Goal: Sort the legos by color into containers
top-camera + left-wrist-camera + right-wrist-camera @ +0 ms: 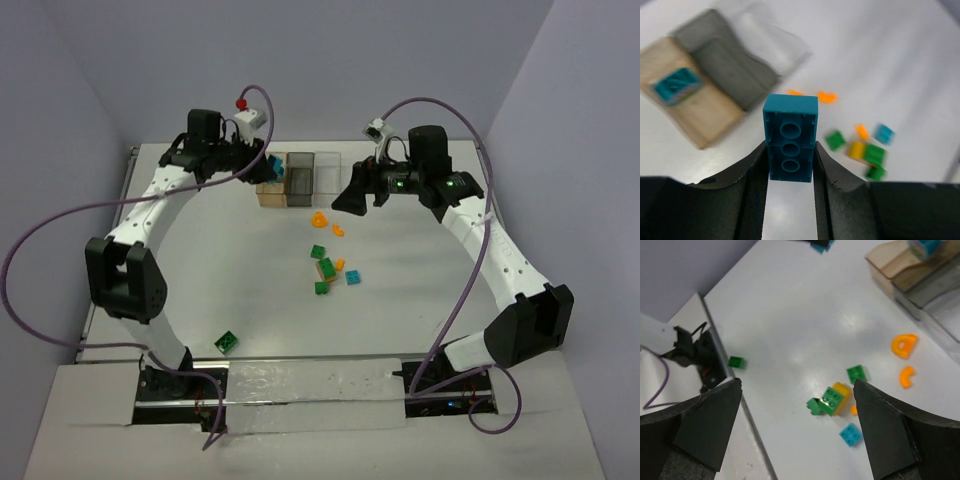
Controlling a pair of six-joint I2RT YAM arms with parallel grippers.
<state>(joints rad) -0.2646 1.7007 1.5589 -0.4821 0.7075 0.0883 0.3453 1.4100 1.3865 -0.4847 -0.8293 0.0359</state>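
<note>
A teal brick (pixel 790 115) is pinched in the left claw (pixel 790 152) at the top view's upper left — just beside the boxes (pixel 297 178). Mid-frame, other bricks (pixel 326 268) are scattered on the tabletop (pixel 420 300); the right claw (pixel 797 390) is spread wide.

I saw the containers (pixel 298 180) joined in a row: tan, smoky grey, clear. A teal brick (pixel 677 86) lay inside the tan one. A second teal brick (pixel 790 137) sat pinched lengthwise between the left fingers (pixel 752 190), underside showing, near the containers. Loose legos (pixel 326 268) in green, orange and teal lay scattered on the containers' near side. A lone green brick (pixel 227 342) lay well apart from them.
</note>
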